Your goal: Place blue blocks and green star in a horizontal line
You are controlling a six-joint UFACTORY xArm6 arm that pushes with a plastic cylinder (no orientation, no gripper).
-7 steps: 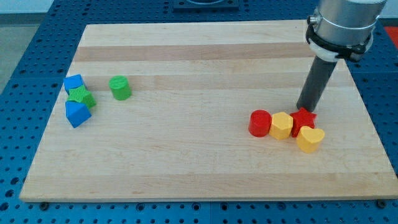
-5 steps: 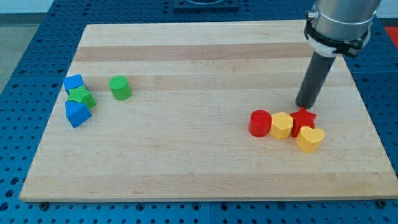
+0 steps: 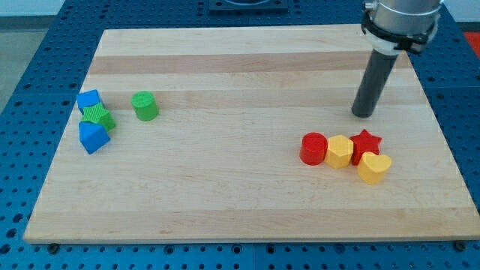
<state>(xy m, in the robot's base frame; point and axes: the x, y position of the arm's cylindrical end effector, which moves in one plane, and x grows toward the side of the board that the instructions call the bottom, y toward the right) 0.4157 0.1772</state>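
Observation:
At the view's left, a blue block, a green star and a second blue block sit touching in a near-vertical stack. A green cylinder stands just to their right. My tip rests on the board at the view's right, just above the red star and apart from it, far from the blue blocks.
A red cylinder, a yellow hexagon block, the red star and a yellow heart cluster at the view's lower right. The wooden board lies on a blue perforated table.
My tip has moved farther from the camera and slightly left, away from the red star it was touching. No block has moved.

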